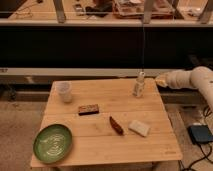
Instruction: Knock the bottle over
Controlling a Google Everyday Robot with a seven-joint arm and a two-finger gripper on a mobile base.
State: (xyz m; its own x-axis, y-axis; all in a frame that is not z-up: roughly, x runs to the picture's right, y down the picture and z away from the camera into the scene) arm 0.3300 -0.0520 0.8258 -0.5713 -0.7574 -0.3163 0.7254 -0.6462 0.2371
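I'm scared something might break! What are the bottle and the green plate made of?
The bottle looks like pale, cloudy plastic with a white cap. The green plate shines a little: glazed ceramic or hard plastic, hard to say. The gripper is just right of the bottle in the camera view.

a pale wooden table [150, 146] stands on speckled floor [20, 122] before a dark wall panel [90, 47] under warm light.
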